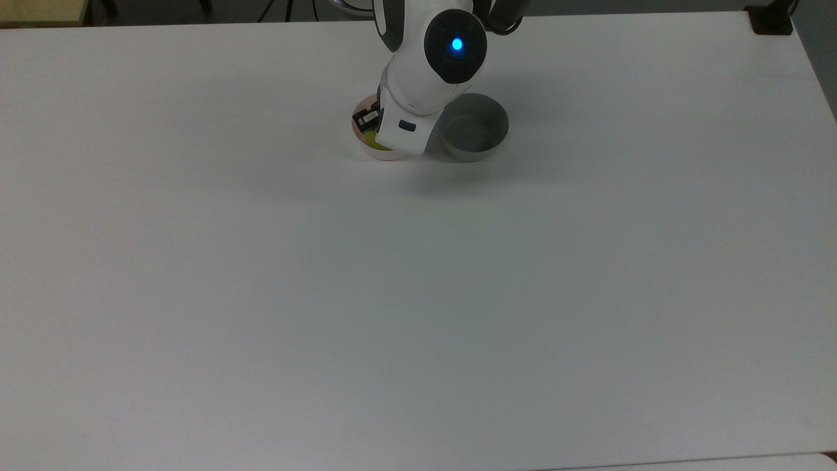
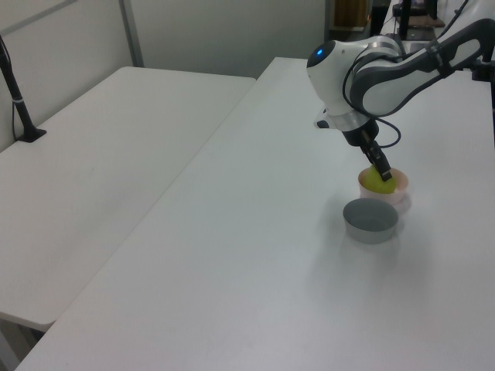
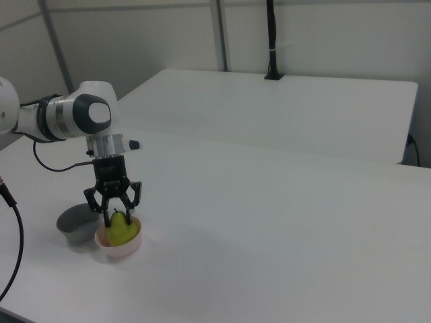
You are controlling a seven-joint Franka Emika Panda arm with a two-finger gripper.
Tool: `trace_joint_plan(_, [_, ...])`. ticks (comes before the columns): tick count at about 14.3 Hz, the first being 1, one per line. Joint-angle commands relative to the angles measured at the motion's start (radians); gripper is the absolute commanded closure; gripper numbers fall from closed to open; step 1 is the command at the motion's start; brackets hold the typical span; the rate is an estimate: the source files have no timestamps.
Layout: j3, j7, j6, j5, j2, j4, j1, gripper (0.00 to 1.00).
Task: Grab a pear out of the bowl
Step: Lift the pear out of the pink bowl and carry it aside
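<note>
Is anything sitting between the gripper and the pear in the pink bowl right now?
Nothing visible does. In the right view the gripper is open, its fingers either side of the small yellow-green pear in the pale pink round bowl. The grey round bowl stands beside it, off the path.

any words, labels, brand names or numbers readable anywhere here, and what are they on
No readable text in any view.
The pink bowl, the pear in it and the grey bowl are plain.
The white table bears no marking.
The arm shows a lit blue dot, a light, not a sign.
The claw carries no legible label.
</note>
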Motion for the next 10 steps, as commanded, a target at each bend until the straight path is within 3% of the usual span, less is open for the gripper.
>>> trace_joint_plan(1, [-0.003, -0.022, -0.014, -0.003, -0.044, -0.005, 0.003, 0.73])
trace_joint_plan(7, [-0.002, -0.044, -0.118, 0.032, -0.074, 0.048, 0.006, 0.77])
trace_joint_plan(10, [-0.003, -0.074, -0.211, 0.083, -0.080, 0.126, 0.001, 0.77])
